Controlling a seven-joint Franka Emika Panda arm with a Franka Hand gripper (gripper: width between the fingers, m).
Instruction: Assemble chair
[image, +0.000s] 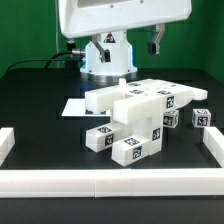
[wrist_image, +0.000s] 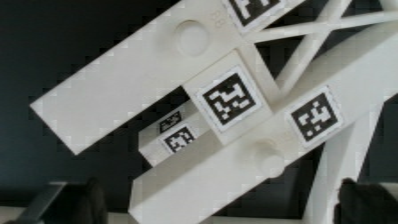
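I see my gripper (wrist_image: 217, 203) up above the chair (image: 135, 108). Its two dark fingers (wrist_image: 75, 200) are wide apart and hold nothing. In the wrist view, white chair parts with black and white tags show between them.

In the exterior view, the chair is a chunky white pile in the middle of the black table (image: 40, 85). A small cube (image: 171, 118) sits just beside it at 3 o'clock, and a second cube (image: 203, 118) sits further out the same way. The marker board (image: 78, 104) lies flat at 10 o'clock from the chair. The robot base (image: 107, 58) is at 12 o'clock. A low white rail (image: 100, 183) runs along at 6 o'clock
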